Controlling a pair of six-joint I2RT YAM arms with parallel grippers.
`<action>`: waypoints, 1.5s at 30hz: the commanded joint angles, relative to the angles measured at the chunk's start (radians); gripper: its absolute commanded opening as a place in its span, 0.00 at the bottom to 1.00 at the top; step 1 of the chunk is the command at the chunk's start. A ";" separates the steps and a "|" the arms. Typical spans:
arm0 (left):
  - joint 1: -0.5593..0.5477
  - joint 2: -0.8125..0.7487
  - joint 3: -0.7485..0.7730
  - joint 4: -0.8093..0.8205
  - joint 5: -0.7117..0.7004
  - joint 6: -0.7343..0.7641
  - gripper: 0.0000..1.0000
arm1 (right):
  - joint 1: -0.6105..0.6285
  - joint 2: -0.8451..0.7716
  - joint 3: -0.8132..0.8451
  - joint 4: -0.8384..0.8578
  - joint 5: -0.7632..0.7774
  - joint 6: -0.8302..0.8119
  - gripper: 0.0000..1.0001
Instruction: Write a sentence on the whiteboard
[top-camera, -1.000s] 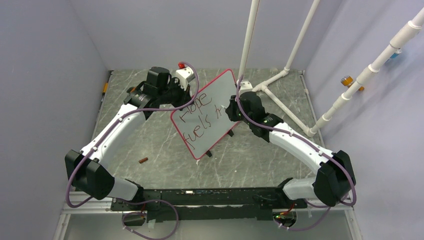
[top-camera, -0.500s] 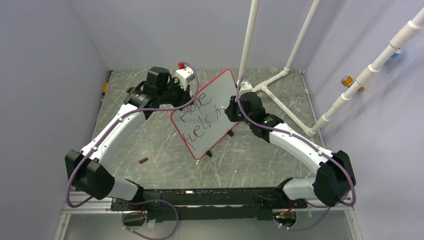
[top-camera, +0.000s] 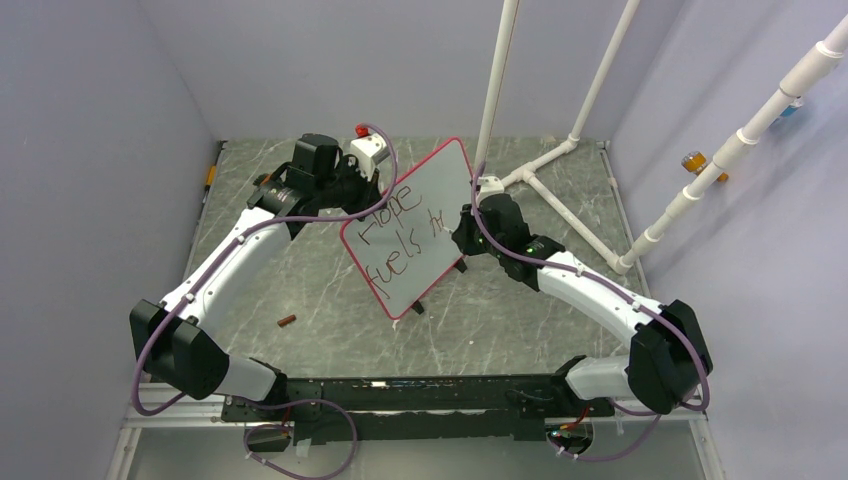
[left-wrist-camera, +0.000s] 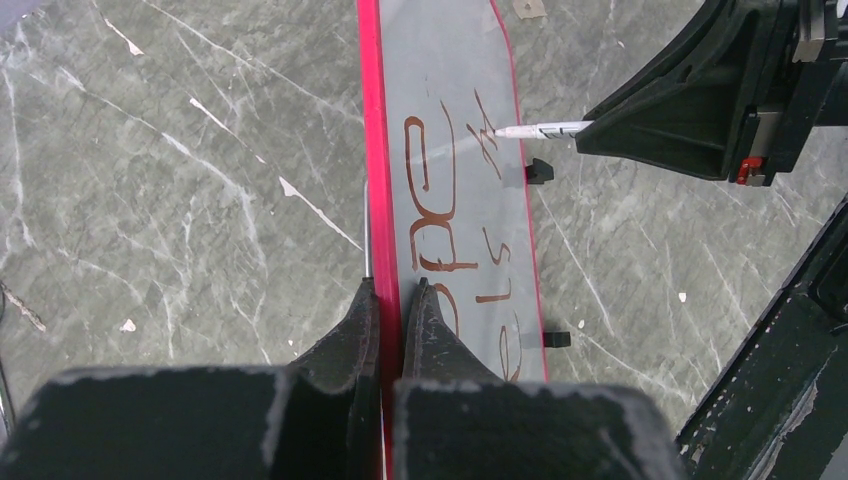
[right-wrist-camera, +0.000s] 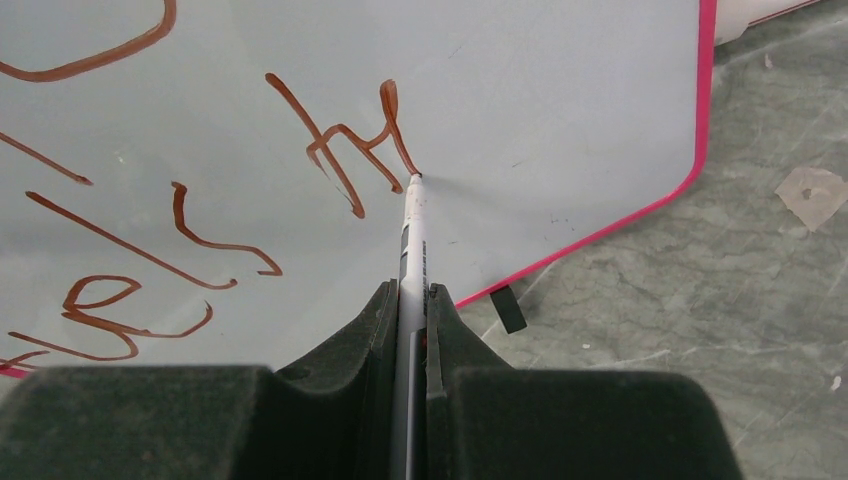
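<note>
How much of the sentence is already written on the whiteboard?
Done: "Hope fuels" stands on the whiteboard. In hand: the right gripper presses its marker at the end of "th", while the left gripper clamps the board's red edge. Left: the rest of the sentence.

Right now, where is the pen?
In the right wrist view, the pen is pinched in the right pincer, its tip on the whiteboard where the sentence stops at "th".
</note>
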 joint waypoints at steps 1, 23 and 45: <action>-0.010 -0.007 -0.009 -0.017 -0.020 0.103 0.00 | 0.005 -0.004 0.014 0.019 0.023 0.009 0.00; -0.010 -0.007 -0.009 -0.016 -0.020 0.102 0.00 | -0.002 -0.032 0.134 -0.021 0.118 -0.034 0.00; -0.010 -0.006 -0.009 -0.019 -0.024 0.103 0.00 | -0.032 0.030 0.141 0.022 0.019 -0.021 0.00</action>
